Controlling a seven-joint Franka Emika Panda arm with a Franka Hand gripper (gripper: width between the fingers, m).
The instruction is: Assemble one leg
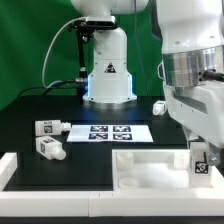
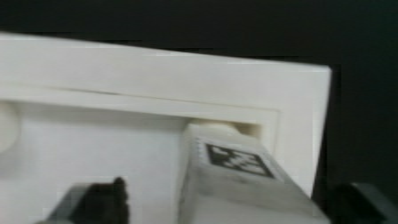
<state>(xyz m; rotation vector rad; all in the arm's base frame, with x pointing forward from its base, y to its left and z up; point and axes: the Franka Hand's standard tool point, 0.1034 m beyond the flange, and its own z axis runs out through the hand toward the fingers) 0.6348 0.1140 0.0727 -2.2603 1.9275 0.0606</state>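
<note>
In the wrist view a white leg (image 2: pixel 237 165) with a black-and-white tag stands between my fingers, its far end in the corner socket (image 2: pixel 226 127) of the large white panel (image 2: pixel 125 75). My gripper (image 2: pixel 231 200) is open. One finger (image 2: pixel 100 200) stands clear of the leg with panel showing in the gap; the other finger (image 2: pixel 365 205) is at the leg's side. In the exterior view the gripper (image 1: pixel 200 150) is over the panel's (image 1: pixel 150 165) corner on the exterior view's right, with the leg (image 1: pixel 201 162) under it.
Two loose legs (image 1: pixel 48 127) (image 1: pixel 50 149) lie at the exterior view's left. The marker board (image 1: pixel 112 132) lies mid-table. Another small white part (image 1: pixel 160 105) sits behind it. A white frame edge (image 1: pixel 14 170) runs along the front left. The robot base (image 1: pixel 108 75) stands at the back.
</note>
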